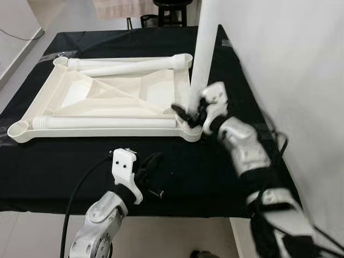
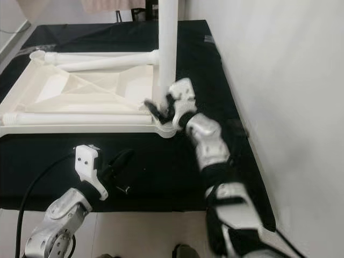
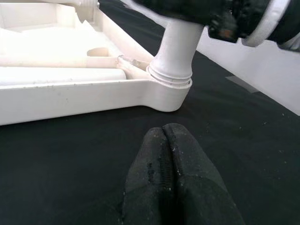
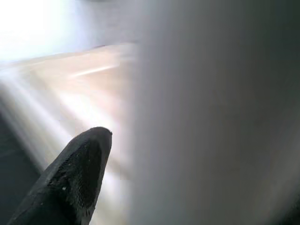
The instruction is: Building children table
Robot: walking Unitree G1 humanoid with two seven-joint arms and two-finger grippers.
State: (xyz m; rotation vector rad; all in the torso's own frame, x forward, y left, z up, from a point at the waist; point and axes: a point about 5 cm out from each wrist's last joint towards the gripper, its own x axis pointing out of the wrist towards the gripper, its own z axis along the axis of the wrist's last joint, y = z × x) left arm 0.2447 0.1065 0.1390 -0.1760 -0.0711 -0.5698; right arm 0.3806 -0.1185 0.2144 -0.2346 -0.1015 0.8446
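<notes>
A white plastic tabletop (image 1: 64, 102) lies upside down on a black-covered surface (image 1: 215, 177). One white leg (image 1: 203, 48) stands upright in its near right corner socket (image 3: 169, 91). My right gripper (image 1: 189, 114) is open around the base of this leg, and the leg looms blurred beside one black finger (image 4: 75, 178) in the right wrist view. One loose leg (image 1: 107, 123) lies along the tabletop's near edge and two more (image 1: 129, 65) along its far edge. My left gripper (image 3: 164, 145) rests shut on the black cloth, a short way in front of the socket, holding nothing.
A white wall (image 1: 301, 80) runs close along the right side of the surface. A dark stool (image 1: 172, 11) stands beyond the far edge. The front edge of the surface (image 1: 177, 212) is just under my arms, with pale floor below. A black cable (image 1: 80, 193) trails from my left arm.
</notes>
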